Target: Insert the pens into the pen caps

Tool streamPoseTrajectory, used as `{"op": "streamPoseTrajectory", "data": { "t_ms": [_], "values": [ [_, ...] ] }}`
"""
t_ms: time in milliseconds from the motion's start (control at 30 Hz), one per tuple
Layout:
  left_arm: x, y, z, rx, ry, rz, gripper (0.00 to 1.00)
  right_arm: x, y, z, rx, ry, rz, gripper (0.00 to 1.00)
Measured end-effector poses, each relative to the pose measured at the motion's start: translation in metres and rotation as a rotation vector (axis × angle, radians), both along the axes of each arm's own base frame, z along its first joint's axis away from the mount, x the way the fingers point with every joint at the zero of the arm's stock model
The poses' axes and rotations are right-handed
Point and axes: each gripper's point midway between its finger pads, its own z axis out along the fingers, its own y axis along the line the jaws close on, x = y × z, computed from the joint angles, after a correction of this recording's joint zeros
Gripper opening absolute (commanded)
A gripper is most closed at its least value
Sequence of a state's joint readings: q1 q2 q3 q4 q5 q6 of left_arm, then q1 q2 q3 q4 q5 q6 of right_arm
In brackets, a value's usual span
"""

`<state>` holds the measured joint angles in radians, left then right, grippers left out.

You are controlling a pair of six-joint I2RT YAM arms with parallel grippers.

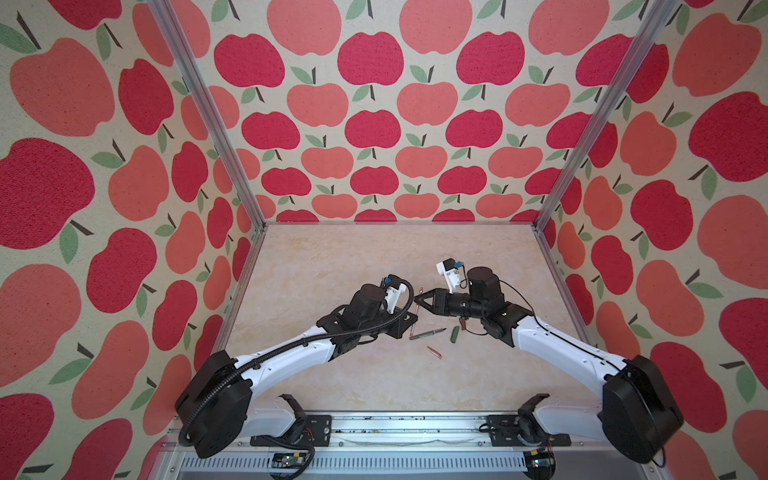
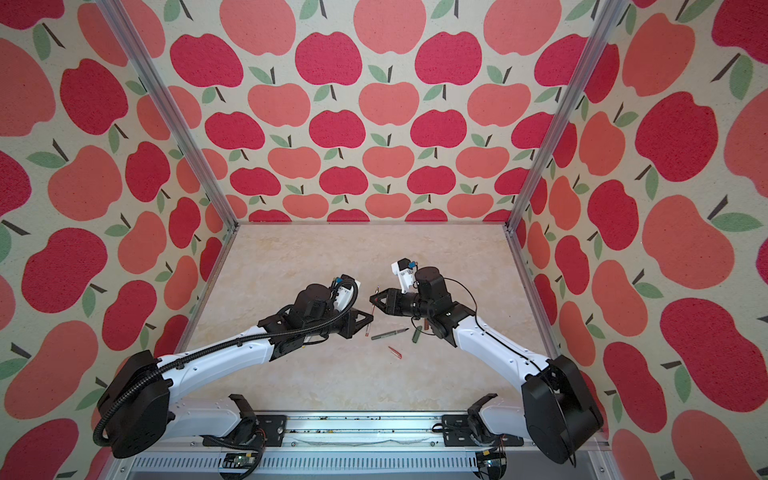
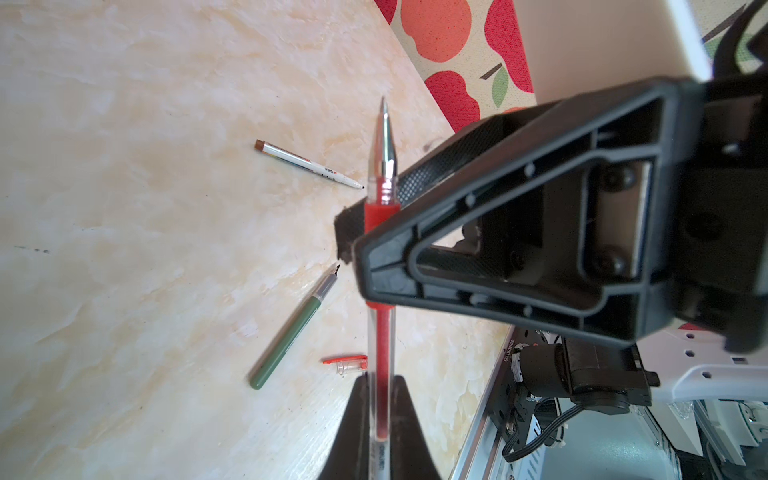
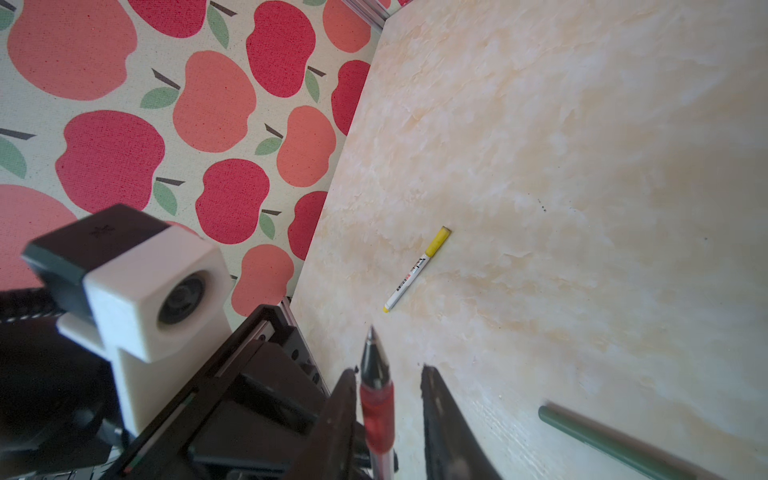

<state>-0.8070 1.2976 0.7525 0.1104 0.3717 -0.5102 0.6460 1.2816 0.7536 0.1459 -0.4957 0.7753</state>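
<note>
My left gripper (image 1: 409,322) (image 3: 380,378) is shut on the clear barrel of the red pen (image 1: 417,305) (image 3: 380,332), tip pointing to the back. My right gripper (image 1: 417,300) (image 4: 388,370) straddles the pen's red grip (image 4: 376,407). One finger touches it and a gap shows at the other. The dark green pen (image 1: 427,333) (image 3: 291,332) lies uncapped on the table, with the green cap (image 1: 455,333) to its right and the red cap (image 1: 434,352) (image 3: 347,360) in front. A white pen with a brown end (image 3: 307,164) lies beyond. A white pen with a yellow cap (image 4: 417,268) lies apart.
The marble-look table (image 1: 332,266) is walled by apple-print panels with metal corner posts (image 1: 557,195). The arm bases sit on a rail (image 1: 395,432) along the front edge. Both arms meet near the table's middle.
</note>
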Motion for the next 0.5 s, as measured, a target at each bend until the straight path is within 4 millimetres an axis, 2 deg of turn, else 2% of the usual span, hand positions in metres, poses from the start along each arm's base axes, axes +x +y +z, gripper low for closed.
{"op": "streamPoseTrajectory", "data": {
  "t_ms": [233, 333, 367, 433, 500],
  "values": [
    [0.0004, -0.0007, -0.0002, -0.003, -0.002, -0.001, 0.02, 0.0006, 0.0023, 0.0005, 0.005, -0.007, 0.004, 0.09],
    [0.0011, -0.0010, -0.0009, -0.005, -0.005, 0.001, 0.03, 0.0007, 0.0022, 0.0000, 0.003, -0.009, 0.004, 0.05],
    [0.0012, -0.0010, -0.0009, -0.006, -0.006, 0.001, 0.07, 0.0009, 0.0020, -0.0001, 0.002, -0.010, 0.002, 0.04],
    [0.0012, -0.0013, -0.0006, -0.011, -0.006, 0.002, 0.34, 0.0011, 0.0021, -0.0002, 0.001, -0.010, 0.001, 0.03],
    [0.0016, -0.0016, -0.0001, -0.018, -0.006, 0.004, 0.55, 0.0015, 0.0021, 0.0003, 0.002, -0.012, -0.001, 0.03]
  ]
}}
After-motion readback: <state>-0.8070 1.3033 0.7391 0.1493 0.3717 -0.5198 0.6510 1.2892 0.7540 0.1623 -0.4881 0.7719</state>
